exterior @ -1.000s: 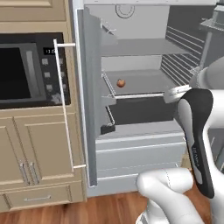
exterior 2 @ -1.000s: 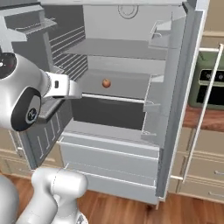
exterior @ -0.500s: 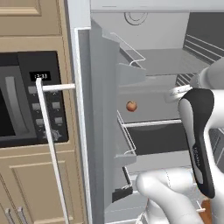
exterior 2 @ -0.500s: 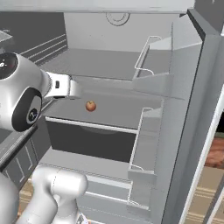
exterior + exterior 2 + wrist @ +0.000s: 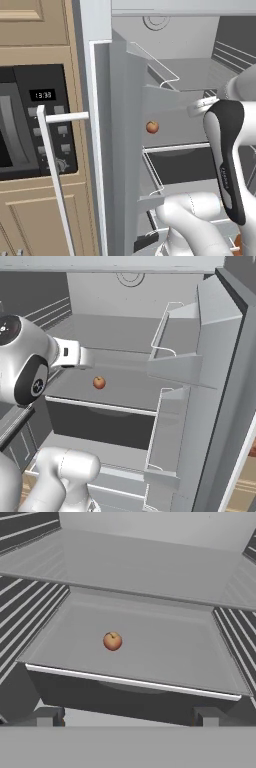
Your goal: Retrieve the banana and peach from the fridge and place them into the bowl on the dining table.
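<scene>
The peach [image 5: 112, 641] sits alone on a shelf [image 5: 165, 652] inside the open fridge [image 5: 215, 381]; tool [image 5: 125, 717] spread, holding nothing.

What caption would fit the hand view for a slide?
Open gripper faces the open fridge, where the peach sits alone on a shelf.

Orange-red peach [image 5: 112, 641], grey fridge [image 5: 210, 331]

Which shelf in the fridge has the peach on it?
The lower of the two shelves seen in the hand view, the shelf with the white front edge. The peach sits alone on it, left of centre. The shelf above is bare.
</scene>
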